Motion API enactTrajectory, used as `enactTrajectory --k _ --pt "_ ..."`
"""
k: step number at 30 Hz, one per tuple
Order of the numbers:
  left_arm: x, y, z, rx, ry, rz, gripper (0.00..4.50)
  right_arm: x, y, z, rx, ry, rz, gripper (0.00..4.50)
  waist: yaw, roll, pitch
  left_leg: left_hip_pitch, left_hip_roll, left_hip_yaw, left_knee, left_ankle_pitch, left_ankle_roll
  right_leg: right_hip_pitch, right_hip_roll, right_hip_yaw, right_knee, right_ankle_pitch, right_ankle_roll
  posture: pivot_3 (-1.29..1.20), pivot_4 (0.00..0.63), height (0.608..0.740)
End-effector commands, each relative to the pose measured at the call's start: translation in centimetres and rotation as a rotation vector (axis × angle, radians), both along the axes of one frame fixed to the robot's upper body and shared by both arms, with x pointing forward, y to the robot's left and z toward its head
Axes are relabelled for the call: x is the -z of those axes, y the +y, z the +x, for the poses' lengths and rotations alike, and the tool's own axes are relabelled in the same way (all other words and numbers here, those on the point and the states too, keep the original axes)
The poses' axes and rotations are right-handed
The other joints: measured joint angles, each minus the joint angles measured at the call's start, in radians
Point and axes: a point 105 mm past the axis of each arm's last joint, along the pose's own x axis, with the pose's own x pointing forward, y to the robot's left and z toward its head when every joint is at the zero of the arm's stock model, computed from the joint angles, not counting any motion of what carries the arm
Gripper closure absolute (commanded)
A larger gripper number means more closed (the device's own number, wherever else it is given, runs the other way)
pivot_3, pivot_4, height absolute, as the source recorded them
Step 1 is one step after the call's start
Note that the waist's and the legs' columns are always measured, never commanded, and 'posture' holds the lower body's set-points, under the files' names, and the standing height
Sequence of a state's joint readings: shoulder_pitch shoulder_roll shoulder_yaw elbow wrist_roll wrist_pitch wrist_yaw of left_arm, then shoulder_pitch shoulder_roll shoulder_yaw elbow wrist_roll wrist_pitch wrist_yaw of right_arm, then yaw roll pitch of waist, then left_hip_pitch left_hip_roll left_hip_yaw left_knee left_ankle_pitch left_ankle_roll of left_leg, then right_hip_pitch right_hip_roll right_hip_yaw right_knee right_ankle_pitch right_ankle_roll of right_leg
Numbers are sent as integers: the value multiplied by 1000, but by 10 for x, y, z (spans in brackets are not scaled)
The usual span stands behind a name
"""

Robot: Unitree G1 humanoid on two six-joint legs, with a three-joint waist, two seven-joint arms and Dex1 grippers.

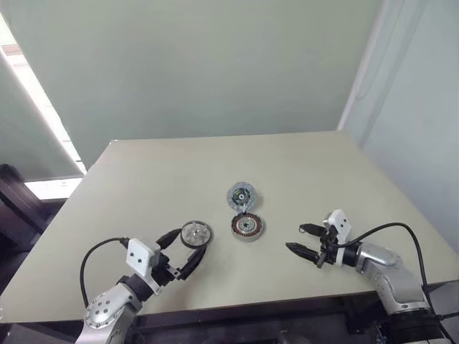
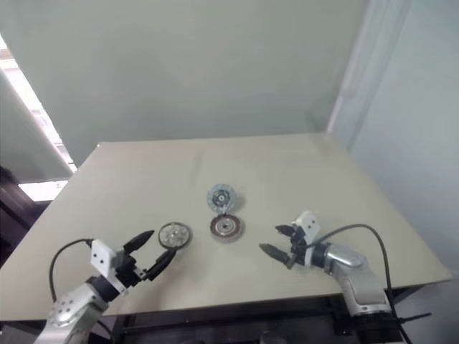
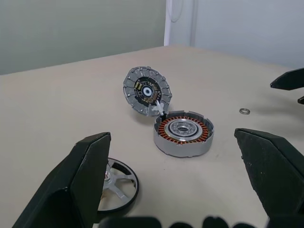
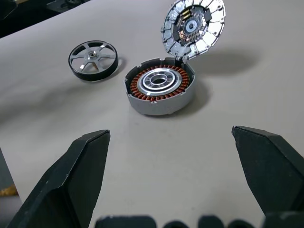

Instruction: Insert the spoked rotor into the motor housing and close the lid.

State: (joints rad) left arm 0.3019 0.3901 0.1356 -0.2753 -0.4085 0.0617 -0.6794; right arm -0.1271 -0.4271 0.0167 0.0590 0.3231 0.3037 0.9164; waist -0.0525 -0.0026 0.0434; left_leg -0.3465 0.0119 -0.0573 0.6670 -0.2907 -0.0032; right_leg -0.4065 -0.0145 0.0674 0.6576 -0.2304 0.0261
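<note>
Both pincers hover low over the beige table (image 1: 143, 179) with their black fingers spread apart, holding nothing. Just ahead of the left gripper (image 1: 185, 253) lies the spoked rotor (image 1: 196, 233), flat, close by its fingertips. Between the two pincers sits the motor housing (image 1: 247, 226), copper windings showing, nearer the right gripper (image 1: 300, 240) than the rotor is. Its lid (image 1: 240, 195) stands tilted open at the housing's far edge. A small metal ring (image 3: 244, 111) lies to the right of the housing.
</note>
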Motion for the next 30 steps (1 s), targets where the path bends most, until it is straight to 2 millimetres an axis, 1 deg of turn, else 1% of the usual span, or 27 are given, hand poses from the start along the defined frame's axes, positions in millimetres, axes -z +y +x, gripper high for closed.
enactTrajectory --k 1,5,10,15,20,25,30 --pt "-6 1 1 5 -26 5 17 -14 3 4 -12 -56 10 0 0 0 0 0 0 0 0 0 0 0 0 0 0 0 0 0 0 740" --pt "-7 1 1 2 -28 8 17 -15 5 7 -17 -61 12 0 0 0 0 0 0 0 0 0 0 0 0 0 0 0 0 0 0 740" --pt "-9 2 -2 -6 -30 3 17 -19 4 14 29 -75 40 0 0 0 0 0 0 0 0 0 0 0 0 0 0 0 0 0 0 740" --pt "-13 -3 1 4 -27 -15 17 -31 -2 26 102 -96 69 0 3 0 0 0 0 0 0 0 0 0 0 0 0 0 0 0 0 740" --pt "-17 -12 1 49 4 -32 17 -37 -12 38 246 -101 51 0 3 -1 0 0 0 0 0 0 0 0 0 0 0 0 0 0 0 740" --pt "-20 -22 12 93 2 -33 17 -28 -21 49 379 -56 -64 0 3 0 0 0 0 0 0 0 0 0 0 0 0 0 0 0 0 740" --pt "-19 -29 18 120 -1 -38 17 -18 -24 59 467 -44 -109 0 -1 0 0 0 0 1 0 0 0 0 0 1 0 0 0 0 0 740"
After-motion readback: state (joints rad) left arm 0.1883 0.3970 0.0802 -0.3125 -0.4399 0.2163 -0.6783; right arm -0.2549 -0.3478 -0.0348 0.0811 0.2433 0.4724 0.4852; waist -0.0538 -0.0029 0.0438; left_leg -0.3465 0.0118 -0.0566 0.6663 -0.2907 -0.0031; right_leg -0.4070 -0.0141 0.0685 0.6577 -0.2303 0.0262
